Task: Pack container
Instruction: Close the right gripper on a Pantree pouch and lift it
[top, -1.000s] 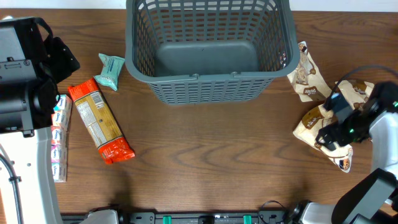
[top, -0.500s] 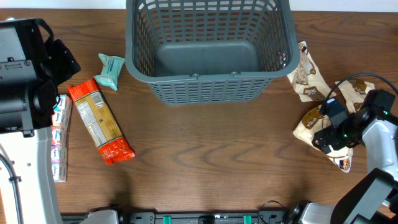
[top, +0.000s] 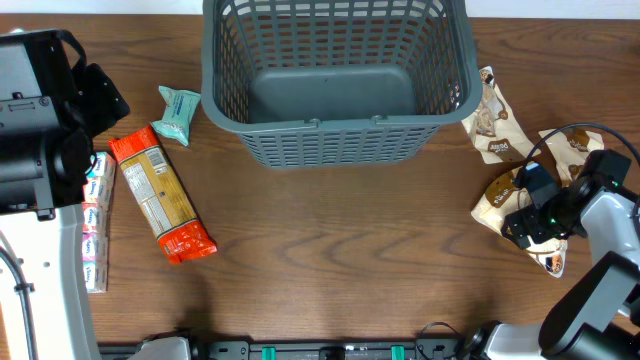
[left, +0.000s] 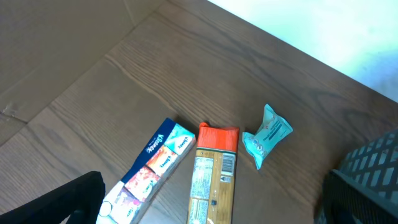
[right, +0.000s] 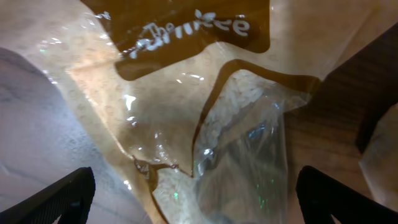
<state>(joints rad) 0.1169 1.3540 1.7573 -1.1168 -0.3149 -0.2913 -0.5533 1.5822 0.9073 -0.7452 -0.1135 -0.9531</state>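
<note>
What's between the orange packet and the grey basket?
A small teal pouch lies between the orange packet and the container, on the wood; the overhead view shows it, left wrist too.

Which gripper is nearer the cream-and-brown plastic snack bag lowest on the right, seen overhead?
Right. The right gripper is directly above the cream-and-brown plastic snack bag, jaws open around it; the left gripper stands across the table at its left edge.
</note>
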